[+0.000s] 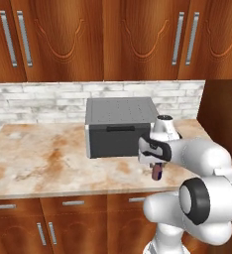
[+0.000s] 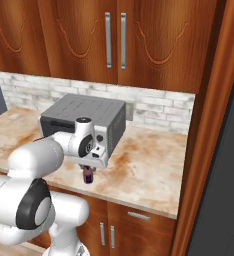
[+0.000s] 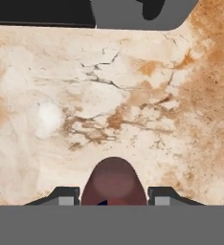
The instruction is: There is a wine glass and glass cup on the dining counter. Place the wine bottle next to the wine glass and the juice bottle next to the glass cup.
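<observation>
You've got the gripper (image 3: 113,197) clamped on one juice bottle (image 3: 113,184), upright on the wall counter (image 1: 48,158), just in front of 1 grey toaster oven (image 1: 119,126).

The small maroon juice bottle (image 1: 157,171) is seen upright on the marbled worktop (image 1: 48,158), clasped between the tool (image 3: 113,195) tips.

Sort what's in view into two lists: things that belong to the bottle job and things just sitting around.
Part of the job:
- juice bottle, small and reddish, standing on the counter
- tool, shut on the juice bottle

Just sitting around:
- grey toaster oven against the back wall
- stone counter under it
- wooden wall cabinets above
- brick backsplash
</observation>
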